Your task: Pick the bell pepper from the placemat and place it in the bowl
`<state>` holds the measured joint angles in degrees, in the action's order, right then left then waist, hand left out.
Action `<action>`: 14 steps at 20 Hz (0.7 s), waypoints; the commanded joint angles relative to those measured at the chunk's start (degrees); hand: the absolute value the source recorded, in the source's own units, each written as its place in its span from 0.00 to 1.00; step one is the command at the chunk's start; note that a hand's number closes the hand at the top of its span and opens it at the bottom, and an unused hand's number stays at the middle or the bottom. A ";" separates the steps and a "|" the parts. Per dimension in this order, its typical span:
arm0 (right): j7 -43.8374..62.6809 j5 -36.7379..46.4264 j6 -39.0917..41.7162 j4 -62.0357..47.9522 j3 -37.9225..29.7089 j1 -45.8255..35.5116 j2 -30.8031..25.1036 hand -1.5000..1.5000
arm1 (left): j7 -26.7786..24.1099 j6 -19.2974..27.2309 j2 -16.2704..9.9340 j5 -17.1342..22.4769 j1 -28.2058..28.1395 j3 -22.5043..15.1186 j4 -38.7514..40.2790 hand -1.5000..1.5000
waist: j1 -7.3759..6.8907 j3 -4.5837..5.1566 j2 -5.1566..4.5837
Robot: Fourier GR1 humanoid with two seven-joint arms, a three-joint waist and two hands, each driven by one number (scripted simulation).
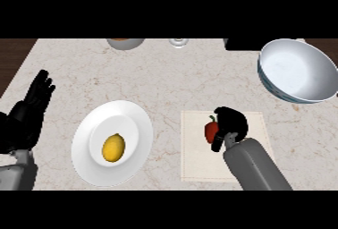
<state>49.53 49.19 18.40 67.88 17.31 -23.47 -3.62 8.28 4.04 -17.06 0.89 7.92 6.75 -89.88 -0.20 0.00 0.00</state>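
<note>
Red bell pepper with a small green stem, lying on the pale beige cloth placemat, toward its upper middle. Curled round the pepper's right side: the black right hand, fingers bent over the top and a thumb showing just below the fruit, grey forearm running down to the lower edge. Up and to the right, well apart from the placemat, a large white bowl with a blue-patterned outer rim, tilted slightly and cut by the right edge. Left of the placemat, a round white plate holding a yellow lemon near its centre. At the far left edge, the black left hand, open, fingers straight and pointing up, resting. All on a light marble table. Along the far edge, an orange-filled cup and a clear glass, both partly cut off.
</note>
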 commanded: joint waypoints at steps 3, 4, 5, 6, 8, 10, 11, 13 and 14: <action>-8.84 1.21 -3.73 -10.90 -1.66 -3.98 1.72 1.00 | -1.59 -0.23 1.63 -1.51 -0.49 -0.35 0.48 0.50 | -0.21 -0.01 -0.10; -8.91 0.99 -3.42 -9.09 -1.64 -2.75 1.60 1.00 | 0.10 -1.29 0.19 -0.68 0.95 0.69 -0.01 0.50 | -0.10 -0.02 -0.06; -9.11 1.22 -5.07 -12.25 -2.24 -5.13 3.04 1.00 | -1.04 0.46 2.08 -2.73 -1.70 -1.27 -1.22 0.50 | -0.40 -0.02 -0.11; -11.26 1.27 -5.60 -12.60 -2.66 -5.04 1.79 1.00 | -1.55 -1.41 0.58 -0.25 -0.32 1.35 1.42 0.50 | -0.30 -0.02 -0.14; -11.92 1.66 -7.04 -13.02 -3.65 -5.57 1.64 1.00 | 1.14 1.10 2.62 -2.70 2.94 -1.02 1.50 0.50 | -0.05 -0.02 -0.13; -14.11 1.57 -6.37 -14.55 -4.78 -6.85 0.39 1.00 | 0.20 0.18 2.81 -1.93 3.24 -0.44 2.83 0.50 | -0.02 -0.02 -0.13; -12.57 1.95 -4.32 -12.71 -4.68 -6.34 0.14 1.00 | 1.51 -0.43 1.65 -1.82 -0.90 0.36 -2.78 0.50 | -0.17 -0.01 0.00; -12.34 6.10 -11.98 -12.36 -2.22 -2.54 1.84 1.00 | 4.04 -0.22 1.92 -1.83 0.00 0.25 -2.93 0.50 | -0.09 -0.02 0.00; -12.92 4.25 -12.52 -21.14 -7.79 -12.83 1.83 1.00 | 0.76 -1.27 1.23 -1.28 2.65 1.05 0.93 0.50 | -0.58 -0.03 -0.26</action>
<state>38.58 52.94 10.34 55.04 12.97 -29.95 -3.08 9.57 3.81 -15.18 -0.82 9.02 6.92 -90.17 -0.11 0.52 0.44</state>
